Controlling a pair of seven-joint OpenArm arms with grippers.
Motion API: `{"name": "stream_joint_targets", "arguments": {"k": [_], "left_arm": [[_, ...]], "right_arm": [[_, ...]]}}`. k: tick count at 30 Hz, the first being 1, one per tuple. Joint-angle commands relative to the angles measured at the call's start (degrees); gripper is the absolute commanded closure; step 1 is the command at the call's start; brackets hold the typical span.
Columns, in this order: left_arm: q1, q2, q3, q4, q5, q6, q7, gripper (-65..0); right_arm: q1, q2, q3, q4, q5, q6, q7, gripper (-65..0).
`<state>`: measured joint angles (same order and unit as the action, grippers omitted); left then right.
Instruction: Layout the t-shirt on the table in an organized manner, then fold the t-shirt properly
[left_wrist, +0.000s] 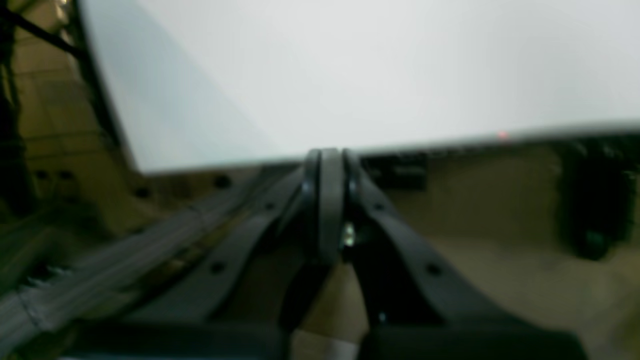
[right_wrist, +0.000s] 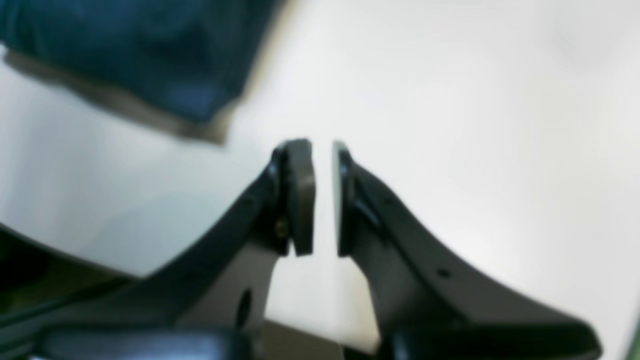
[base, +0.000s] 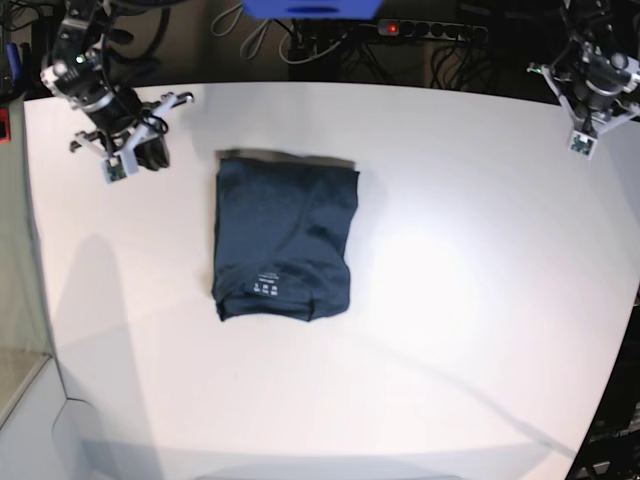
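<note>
- Base view shows the t-shirt (base: 285, 238) lying as a compact, roughly rectangular packet on the table (base: 470, 300), left of centre and nearer the far edge than the near one.
- Judging by that shape, the laying-out and folding steps look finished, and what is in hand is pulling both arms clear.
- Right gripper (base: 150, 135) hangs above the table near the shirt's far-left corner, apart from the cloth; in the right wrist view its pads (right_wrist: 300, 195) stand a narrow gap apart with nothing between them, and a corner of the shirt (right_wrist: 150, 55) lies beyond them.
- Left gripper (left_wrist: 327, 200) sits past the table's corner, well apart from the shirt; in the left wrist view its fingers press together, empty.
- Any next move, I judge, calls only for a check that the edges are square; a touch-up would mean reaching back over the packet without dragging its top layer.
- Cloth is dark navy, soft and matte, with mild wrinkles, a small white printed label near its lower edge, and fairly straight sides.
</note>
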<state>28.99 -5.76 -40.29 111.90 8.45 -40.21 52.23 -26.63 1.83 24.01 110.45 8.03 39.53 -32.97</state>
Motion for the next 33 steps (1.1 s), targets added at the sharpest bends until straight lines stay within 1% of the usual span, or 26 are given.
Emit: {"name": "stream_joint_targets", "arguments": {"k": [1,2,4,7,8,11,14,17,19,22,24,26,30,31,33], "left_arm": [[2.5,-0.1,-0.9,2.2,0.0,0.2,-0.5,-0.1],[4.5,0.8,-0.9,2.8,0.0,0.2,-0.5,-0.1],[7.6,3.2,-1.0,3.2,0.0,0.2,-0.5,-0.1],[10.3,6.9,-2.7,2.4,0.0,0.2,-0.8,-0.1],[11.1,8.3,-3.4,1.6,0.0,0.2,-1.6,-0.1],[13.4,11.7,-3.7,-2.3,0.6,0.2,-8.2,-0.1],[14.8,12.7,-3.1,-8.3,0.6,0.2,-13.8,-0.1],[14.0,11.3,-1.8,-17.7,0.6,0.2,-17.9,-0.1],[11.3,9.7,-1.6,-25.8,0.6,0.2,-20.4,-0.1],[6.4,6.6,-1.6,-40.2,0.7,0.2,-24.8,-0.1],[3.2,4.0,-1.6,-50.4,0.7,0.2,-28.4,-0.1],[-0.2,0.7,-1.6,-61.6,0.7,0.2,-33.4,-0.1],[-4.7,-3.5,-1.5,-78.5,1.0,0.2,-43.4,-0.1],[-5.5,-4.3,-1.5,-82.1,2.3,0.2,-46.1,-0.1],[-7.0,-5.1,-1.5,-87.6,6.6,0.2,-50.7,-0.1]], "right_arm": [[-2.9,-0.1,1.3,2.4,0.9,0.5,1.0,-5.6],[-5.8,-0.3,2.2,3.8,0.9,0.5,1.0,-4.6],[-10.7,-1.3,4.2,4.6,0.9,0.5,1.5,-0.6],[-14.6,-2.4,7.9,4.1,1.1,0.5,1.6,0.0],[-15.8,-2.9,8.8,3.6,1.1,0.5,1.6,0.0],[-17.8,-4.2,10.6,2.3,1.1,0.5,1.7,0.0],[-20.1,-5.8,11.9,1.2,0.9,0.5,1.7,0.0],[-20.6,-5.8,11.8,-2.2,0.8,0.5,1.8,0.0],[-20.1,-5.7,11.7,-6.8,0.8,0.5,2.3,0.0],[-18.1,-4.4,11.1,-15.7,-0.3,0.5,6.8,0.0],[-17.1,-4.3,10.0,-22.0,-3.2,0.5,10.7,0.0],[-15.3,-4.3,9.4,-28.7,-7.1,0.5,15.6,0.0],[-10.2,-4.2,9.4,-45.9,-14.5,0.5,26.0,0.0],[-8.8,-3.9,9.4,-51.5,-16.1,0.5,28.9,0.0],[-5.8,-1.6,9.3,-62.0,-16.8,0.5,34.6,0.0]]}}
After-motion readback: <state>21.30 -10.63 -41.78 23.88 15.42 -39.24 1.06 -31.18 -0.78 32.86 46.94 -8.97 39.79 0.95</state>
